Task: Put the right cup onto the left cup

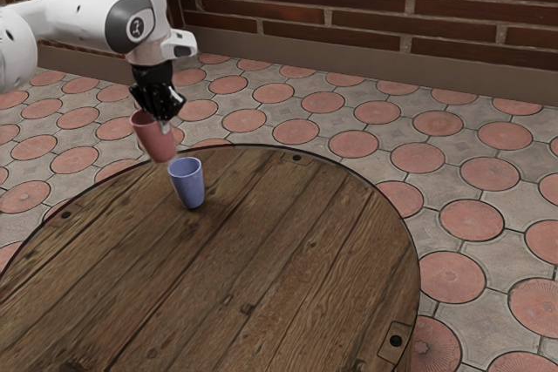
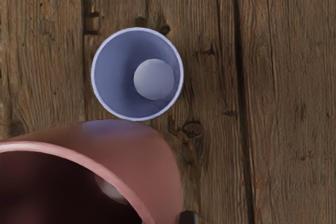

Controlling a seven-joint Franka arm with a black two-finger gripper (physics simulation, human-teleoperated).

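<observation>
On the exterior view's left I have the pink cup aloft and tilted, my gripper clamped on its rim, as far as I can make out; beside it, the blue cup stands upright on the table.

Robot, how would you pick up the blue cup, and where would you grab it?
The blue cup stands upright with its mouth open to the top, so I'd come straight down from above and pinch its rim, one finger inside and one outside. The wall looks thin enough for that. I'd have to put down the pink cup first.
</observation>
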